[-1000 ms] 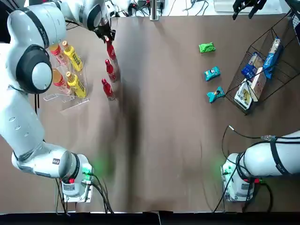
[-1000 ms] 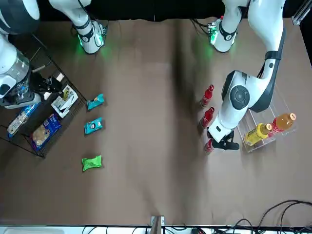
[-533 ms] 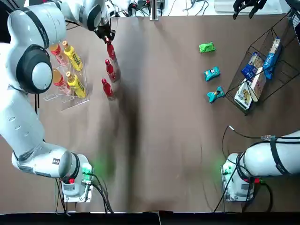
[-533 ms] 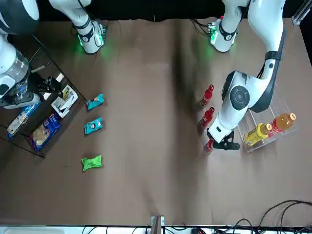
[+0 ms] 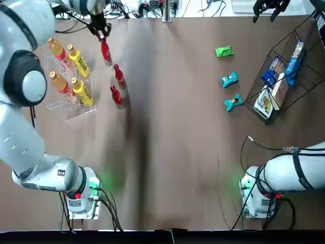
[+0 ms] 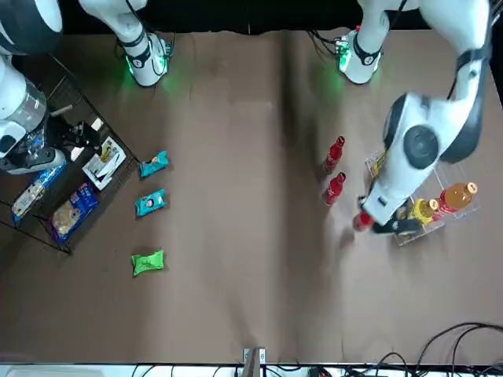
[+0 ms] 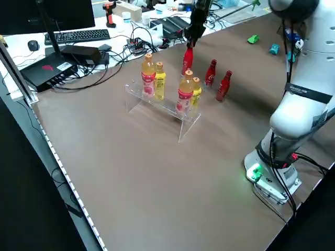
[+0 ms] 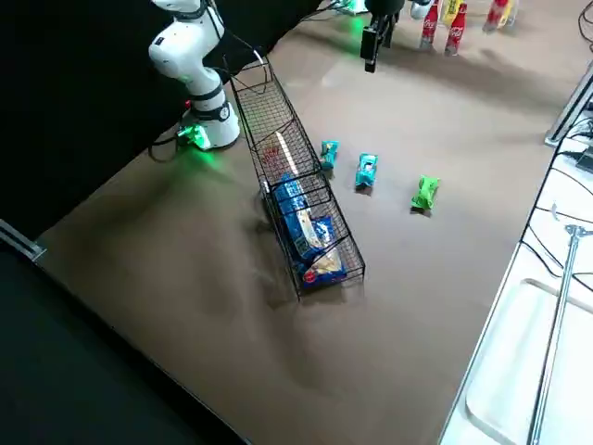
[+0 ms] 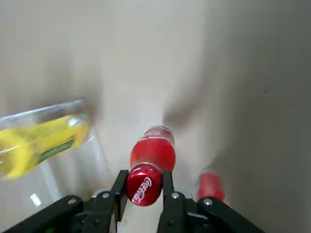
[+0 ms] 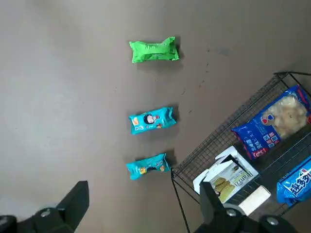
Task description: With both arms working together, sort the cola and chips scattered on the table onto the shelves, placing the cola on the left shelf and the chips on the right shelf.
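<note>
Both arms are glossy white-grey with rounded housings; the left arm [image 5: 23, 127] carries a large joint with a dark grey cap ringed in black, and the right arm [image 5: 292, 170] bears a thin black band around its link. Each base [image 5: 81, 201] shows a green indicator light, a small red fitting and black cables trailing off. The left gripper [image 9: 146, 194] and right gripper [image 10: 146, 206] have matte black fingers with round screw heads.

The table [image 5: 172, 127] is seen from overhead, from across it, and diagonally from both raised sides. Close wrist views are aimed downward. The right shelf [image 5: 289, 76] is shared by top and right wrist views.
</note>
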`<state>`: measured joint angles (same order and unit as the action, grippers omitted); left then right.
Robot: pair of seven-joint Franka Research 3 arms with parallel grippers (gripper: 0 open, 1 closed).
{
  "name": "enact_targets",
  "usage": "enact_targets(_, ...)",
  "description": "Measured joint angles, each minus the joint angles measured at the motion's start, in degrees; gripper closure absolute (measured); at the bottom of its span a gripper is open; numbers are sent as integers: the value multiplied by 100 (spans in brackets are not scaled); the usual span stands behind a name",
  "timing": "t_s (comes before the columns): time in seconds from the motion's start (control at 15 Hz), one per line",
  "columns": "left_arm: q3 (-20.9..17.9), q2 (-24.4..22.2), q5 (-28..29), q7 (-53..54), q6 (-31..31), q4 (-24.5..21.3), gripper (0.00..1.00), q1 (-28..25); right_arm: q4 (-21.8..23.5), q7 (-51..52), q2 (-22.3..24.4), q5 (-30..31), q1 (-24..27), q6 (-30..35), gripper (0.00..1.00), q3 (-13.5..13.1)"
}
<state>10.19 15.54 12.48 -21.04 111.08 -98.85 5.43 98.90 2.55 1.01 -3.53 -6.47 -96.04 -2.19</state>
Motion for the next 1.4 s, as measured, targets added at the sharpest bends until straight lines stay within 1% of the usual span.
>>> enact_targets(0.2, 26, -742, -8, 579, -1221, 1, 68, -116, 0, 0, 2, 0, -2, 6, 0, 4)
enact_targets(0.4, 44, -1485, -338, 1388, -2220, -5, 68, -405, 0, 0, 2, 0, -5, -2, 0, 8)
enact_targets(0.53, 46, -1938, -461, 2060, -2777, -21, 68, -708, -1, -7, -4, 0, -20, -26, 0, 14)
enact_targets(0.67, 42, -2275, -486, 2682, -3141, -44, 68, -993, 3, -182, -83, -11, -18, -117, 0, 10)
enact_targets(0.87, 22, -2595, -489, 3685, -3439, -81, 68, -1486, 1, -695, -438, -15, -17, -554, 0, 6)
enact_targets(0.93, 0, -2691, -488, 4381, -3478, -105, 68, -1872, -12, -1321, -751, -93, -21, -930, 0, 12)
enact_targets(1.07, -15, -2706, -484, 4897, -3475, -135, 68, -2202, -69, -1891, -1107, -156, -26, -1138, 0, 14)
enact_targets(1.2, -21, -2705, -483, 5236, -3425, -210, 68, -2441, -276, -2362, -1510, -192, -55, -1402, 0, 17)
enact_targets(1.4, -23, -2703, -483, 5450, -3088, -485, 68, -2680, -724, -3868, -2236, -192, -170, -2024, 1, 22)
